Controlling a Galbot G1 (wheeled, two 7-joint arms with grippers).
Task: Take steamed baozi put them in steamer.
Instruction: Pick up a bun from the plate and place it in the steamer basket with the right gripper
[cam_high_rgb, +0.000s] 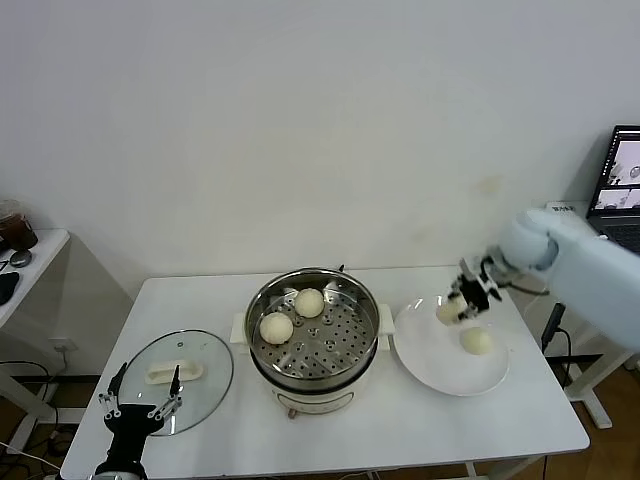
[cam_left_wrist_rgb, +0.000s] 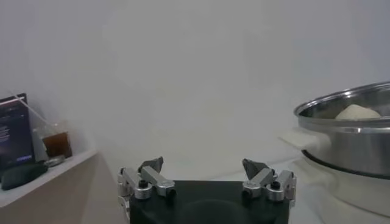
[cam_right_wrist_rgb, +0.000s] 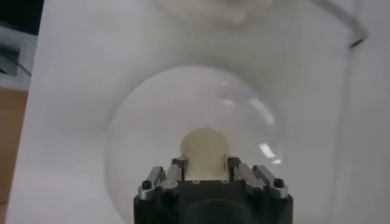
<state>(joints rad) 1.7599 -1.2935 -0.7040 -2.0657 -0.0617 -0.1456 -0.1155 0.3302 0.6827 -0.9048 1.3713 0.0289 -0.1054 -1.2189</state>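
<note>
The steel steamer stands mid-table with two cream baozi on its perforated tray. To its right, a white plate holds one baozi. Over the plate's far left part, my right gripper is shut on another baozi, squeezed between the fingers above the plate. My left gripper hangs open near the table's front left corner; from its wrist the steamer's rim and one baozi show.
A round glass lid with a white handle lies left of the steamer, just beyond the left gripper. A laptop stands at the far right. A small side table with dark items is at the left.
</note>
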